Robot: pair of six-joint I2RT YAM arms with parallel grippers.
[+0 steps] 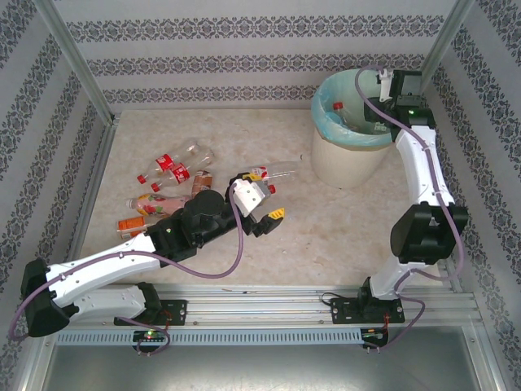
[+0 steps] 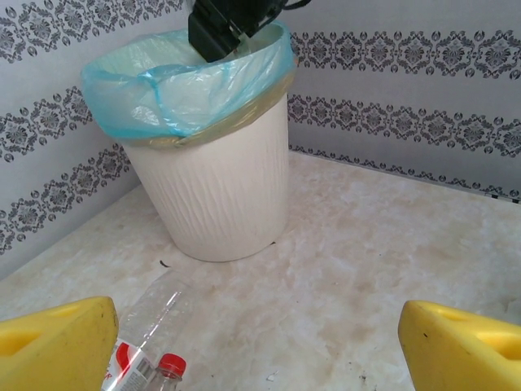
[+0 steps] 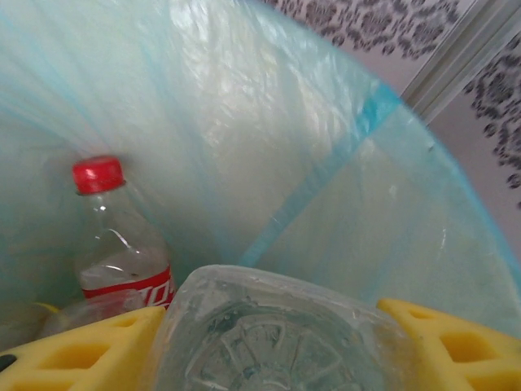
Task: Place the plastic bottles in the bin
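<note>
Currently the right pincer (image 3: 269, 350) hangs inside the mouth of the bin (image 1: 346, 167), pinching a clear bottle (image 3: 260, 318) between its yellow pads. Only the moulded base of that bottle shows in the right wrist view; its label and cap are cut off. At 10 o'clock from it a red-capped bottle (image 3: 122, 252) with a red label stands against the turquoise liner (image 3: 244, 122). What lies beneath it blurs into the liner folds and cannot be identified.

The left pincer (image 2: 260, 350) is spread wide above the bench (image 1: 326, 236), its fingers (image 2: 57, 342) cut off by the lower edge of the left wrist view. At 7 o'clock in that view lies the nearest bottle (image 2: 151, 322). It is clear with a red cap, partly behind the left finger and cropped at the bottom.

In the top view most of the loose bottles (image 1: 175, 167) lie at 10 o'clock from the bench centre. The left arm (image 1: 122, 269) overlaps several of them, so no count can be given.

The bin stands at 1 o'clock on the bench, near the back and right walls (image 1: 244, 57). A clear bottle lies between the bin and the left pincer, and bare bench lies open from the centre toward 5 o'clock.
</note>
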